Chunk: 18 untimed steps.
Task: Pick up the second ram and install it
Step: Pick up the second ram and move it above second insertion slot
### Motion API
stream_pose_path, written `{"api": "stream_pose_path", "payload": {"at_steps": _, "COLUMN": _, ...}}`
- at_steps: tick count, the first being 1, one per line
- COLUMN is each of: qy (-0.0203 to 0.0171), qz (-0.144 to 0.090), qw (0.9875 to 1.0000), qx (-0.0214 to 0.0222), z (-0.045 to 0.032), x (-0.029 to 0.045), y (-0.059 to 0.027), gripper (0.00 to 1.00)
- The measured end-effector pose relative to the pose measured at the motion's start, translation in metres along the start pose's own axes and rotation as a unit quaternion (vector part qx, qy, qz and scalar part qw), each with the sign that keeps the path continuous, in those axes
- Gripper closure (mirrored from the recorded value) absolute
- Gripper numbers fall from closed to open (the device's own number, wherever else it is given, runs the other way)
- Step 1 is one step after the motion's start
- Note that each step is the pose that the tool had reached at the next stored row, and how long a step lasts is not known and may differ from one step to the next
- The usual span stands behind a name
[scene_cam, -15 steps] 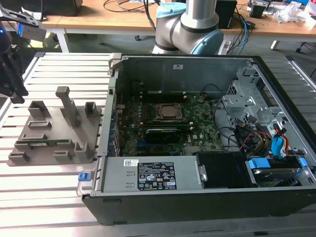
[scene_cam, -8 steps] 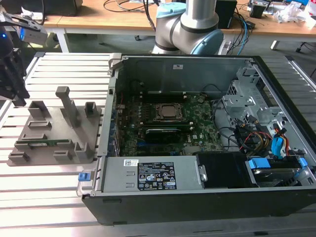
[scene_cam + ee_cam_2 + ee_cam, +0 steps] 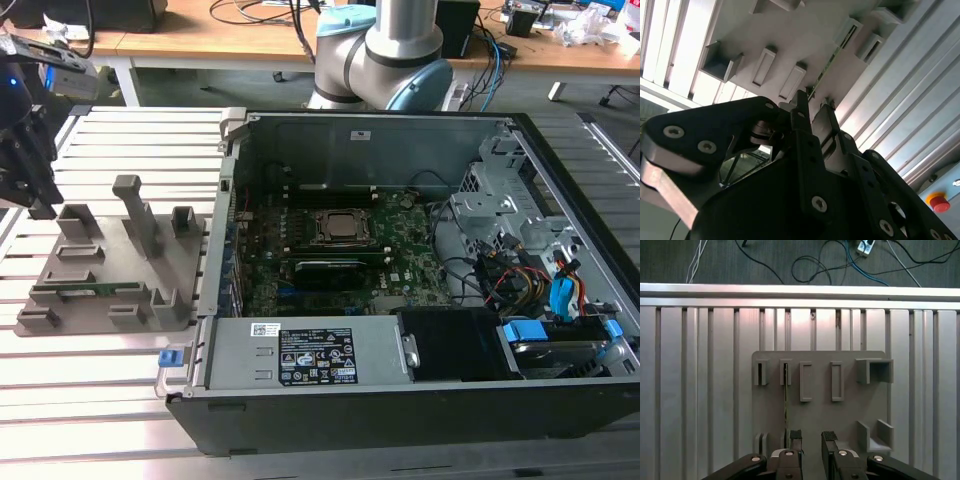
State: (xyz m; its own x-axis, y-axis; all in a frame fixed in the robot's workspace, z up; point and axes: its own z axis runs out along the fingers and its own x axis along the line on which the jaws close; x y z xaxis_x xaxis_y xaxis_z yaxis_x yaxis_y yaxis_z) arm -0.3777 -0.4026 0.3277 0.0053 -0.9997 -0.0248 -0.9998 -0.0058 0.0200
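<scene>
Gripper (image 3: 812, 439) is held over the grey fixture tray (image 3: 850, 415), fingers spread w/ a clear gap, nothing held or touched. Second ram (image 3: 785, 400) is stood on edge in a tray slot, just ahead of one fingertip. Tray is laid on a slatted aluminium table (image 3: 700, 390); open PC case (image 3: 400, 250) right beside it; floor cables (image 3: 830, 262) beyond.

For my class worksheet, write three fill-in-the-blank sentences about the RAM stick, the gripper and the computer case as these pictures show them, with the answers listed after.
1. The second ram rests in a slot of the fixture tray, whose colour is ____.
2. The gripper hovers over the tray with its jaws ____ and nothing between them.
3. The computer case lies on the exterior view's ____ of the tray.

Missing words: grey; open; right.
</scene>
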Motion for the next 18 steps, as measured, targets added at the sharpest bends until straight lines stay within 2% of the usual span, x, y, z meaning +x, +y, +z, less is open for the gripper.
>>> {"api": "stream_pose_path", "payload": {"at_steps": 3, "qy": 0.0, "qz": 0.0, "qw": 1.0, "qx": 0.0, "z": 0.0022, "x": 0.0, "y": -0.0001, "gripper": 0.7}}
{"api": "stream_pose_path", "payload": {"at_steps": 5, "qy": 0.0, "qz": 0.0, "qw": 1.0, "qx": 0.0, "z": 0.0072, "x": 0.0002, "y": -0.0001, "gripper": 0.7}}
{"api": "stream_pose_path", "payload": {"at_steps": 11, "qy": 0.0, "qz": 0.0, "qw": 1.0, "qx": 0.0001, "z": 0.0151, "x": 0.0004, "y": -0.0003, "gripper": 0.7}}
{"api": "stream_pose_path", "payload": {"at_steps": 18, "qy": 0.0, "qz": 0.0, "qw": 1.0, "qx": 0.0, "z": 0.0215, "x": 0.0017, "y": -0.0004, "gripper": 0.7}}
